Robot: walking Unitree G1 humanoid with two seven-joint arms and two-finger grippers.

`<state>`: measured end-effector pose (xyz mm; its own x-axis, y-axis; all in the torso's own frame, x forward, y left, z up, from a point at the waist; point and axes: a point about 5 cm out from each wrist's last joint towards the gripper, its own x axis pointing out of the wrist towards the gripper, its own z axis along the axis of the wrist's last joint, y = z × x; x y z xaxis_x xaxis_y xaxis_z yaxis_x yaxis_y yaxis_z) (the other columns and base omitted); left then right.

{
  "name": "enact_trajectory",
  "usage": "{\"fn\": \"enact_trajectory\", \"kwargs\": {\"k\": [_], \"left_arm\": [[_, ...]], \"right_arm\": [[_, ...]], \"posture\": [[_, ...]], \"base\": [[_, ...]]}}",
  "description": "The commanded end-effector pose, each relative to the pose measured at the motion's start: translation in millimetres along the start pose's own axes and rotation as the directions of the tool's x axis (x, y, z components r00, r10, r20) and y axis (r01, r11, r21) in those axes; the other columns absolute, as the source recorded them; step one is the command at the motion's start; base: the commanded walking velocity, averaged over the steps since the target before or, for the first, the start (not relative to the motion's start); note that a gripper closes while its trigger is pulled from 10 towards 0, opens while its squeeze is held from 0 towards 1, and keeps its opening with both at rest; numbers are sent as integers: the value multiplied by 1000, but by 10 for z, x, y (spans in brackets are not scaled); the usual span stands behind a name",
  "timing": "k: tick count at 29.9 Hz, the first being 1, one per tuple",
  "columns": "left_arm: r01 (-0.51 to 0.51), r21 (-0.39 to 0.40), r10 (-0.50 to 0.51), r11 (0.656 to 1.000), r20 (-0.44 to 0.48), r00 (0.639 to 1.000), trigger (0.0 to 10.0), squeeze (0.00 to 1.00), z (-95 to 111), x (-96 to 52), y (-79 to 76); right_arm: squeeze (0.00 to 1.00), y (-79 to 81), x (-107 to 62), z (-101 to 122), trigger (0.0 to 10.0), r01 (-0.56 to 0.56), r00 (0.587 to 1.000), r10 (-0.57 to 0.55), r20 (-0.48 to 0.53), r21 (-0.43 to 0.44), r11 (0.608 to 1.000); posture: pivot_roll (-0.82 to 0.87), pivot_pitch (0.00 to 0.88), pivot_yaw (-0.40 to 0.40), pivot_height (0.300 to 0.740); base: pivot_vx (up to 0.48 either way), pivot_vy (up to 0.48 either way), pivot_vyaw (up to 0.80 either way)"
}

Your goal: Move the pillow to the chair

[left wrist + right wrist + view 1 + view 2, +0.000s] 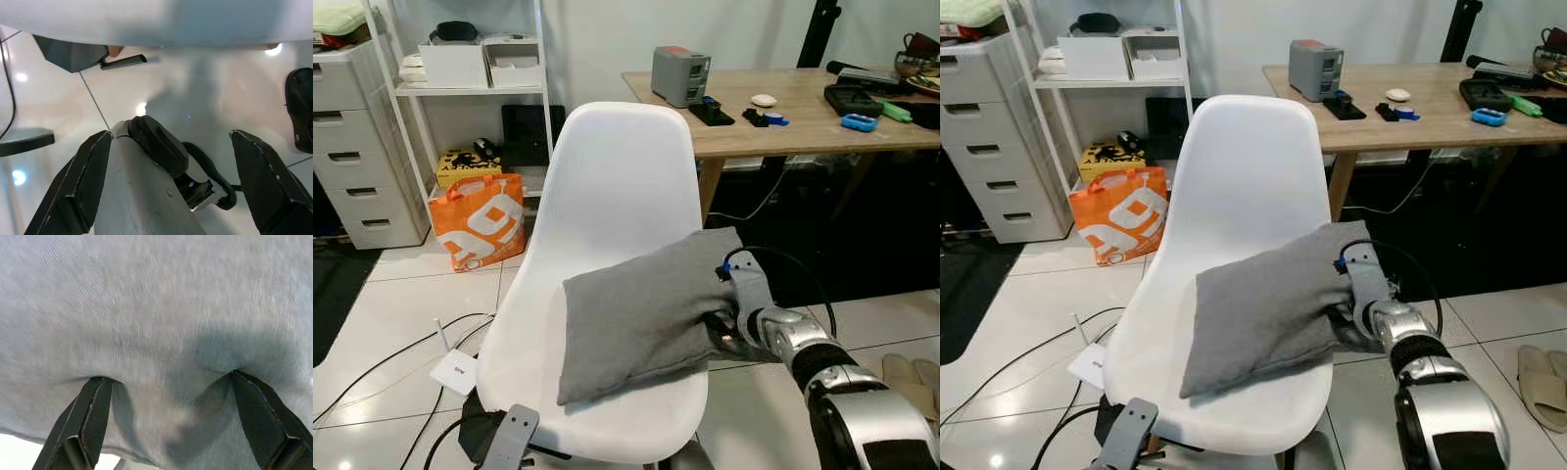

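Note:
A grey pillow lies slanted across the seat of the white shell chair, its right end hanging a little past the seat's edge. My right gripper is at that right end, open, with both fingertips pressed into the fabric and nothing pinched between them. The right wrist sits just beside the pillow. My left gripper hangs open low by the chair's front left, under the seat, with its arm at the frame's bottom.
A wooden table with a grey box and small items stands behind the chair on the right. An orange bag, a white shelf and grey drawers are at the back left. Cables and slippers lie on the tiled floor.

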<state>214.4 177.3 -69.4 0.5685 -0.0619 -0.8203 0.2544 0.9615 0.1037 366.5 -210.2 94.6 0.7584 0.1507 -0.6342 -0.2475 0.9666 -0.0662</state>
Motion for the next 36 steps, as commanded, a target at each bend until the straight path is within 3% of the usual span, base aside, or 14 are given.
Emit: {"fn": "enact_trajectory", "kwargs": {"k": [1, 3, 6, 7, 11, 13, 15, 20, 23, 27, 31, 36], "left_arm": [[-5, 16, 5, 1000, -12, 1000, 10000, 0, -18, -6, 41], [-5, 16, 5, 1000, -11, 1000, 10000, 0, -7, -5, 42], [-5, 18, 5, 1000, 0, 1000, 10000, 0, 61, 2, 51], [-5, 18, 5, 1000, 0, 1000, 10000, 0, 61, 2, 51], [-8, 21, 7, 1000, 12, 1000, 10000, 0, 111, 0, 97], [-11, 21, 11, 1000, 11, 1000, 10000, 0, 85, -11, 142], [-14, 21, 14, 1000, 9, 1000, 10000, 0, 53, -21, 172], [-27, 20, 27, 999, 1, 1000, 10000, 0, -45, -50, 249], [-77, 6, 77, 997, -22, 997, 10000, 0, -258, -135, 461], [-104, 2, 104, 995, -30, 994, 10000, 0, -321, -164, 525], [-118, 8, 118, 993, -48, 992, 10000, 0, -383, -163, 479], [-105, 13, 106, 994, -41, 994, 10000, 0, -341, -108, 290]], "right_arm": [[0, 67, 12, 57, 10000, -41, 999, 41, 13, 21, 999], [0, 67, 9, 71, 10000, -44, 999, 44, 17, 27, 999], [0, 73, -28, 277, 10000, -105, 985, 94, 145, 70, 992], [0, 73, -28, 277, 10000, -105, 985, 94, 145, 70, 992], [0, 166, -185, 762, 10000, -363, 846, 270, 460, 126, 923], [0, 176, -234, 847, 10000, -426, 795, 300, 527, 134, 895], [0, 179, -245, 862, 10000, -444, 781, 309, 542, 135, 886], [0, 187, -228, 825, 10000, -443, 787, 310, 533, 140, 885], [0, 175, -177, 720, 10000, -402, 820, 272, 504, 168, 900], [0, 142, -160, 665, 10000, -378, 833, 241, 499, 193, 906], [0, 119, -145, 594, 10000, -365, 842, 226, 490, 208, 907], [0, 94, -132, 514, 10000, -354, 852, 216, 477, 220, 909]], "posture": [[-166, 23, -36, 556], [-166, 23, -36, 556], [-162, 29, -39, 556], [-162, 29, -39, 556], [-167, 35, -40, 556], [-167, 28, -42, 560], [-167, 23, -42, 565], [-168, 9, -45, 574], [-165, 0, -47, 587], [-164, 0, -47, 596], [-166, 0, -47, 605], [-168, 0, -46, 623]], "base": [[0, 0, 0], [0, 0, 0], [0, 0, 0], [0, 0, 0], [0, 0, 0], [0, 0, 0], [0, 0, 0], [0, 0, 0], [0, 0, 0], [0, 0, 0], [-232, 0, 0], [-306, 0, 0]]}}
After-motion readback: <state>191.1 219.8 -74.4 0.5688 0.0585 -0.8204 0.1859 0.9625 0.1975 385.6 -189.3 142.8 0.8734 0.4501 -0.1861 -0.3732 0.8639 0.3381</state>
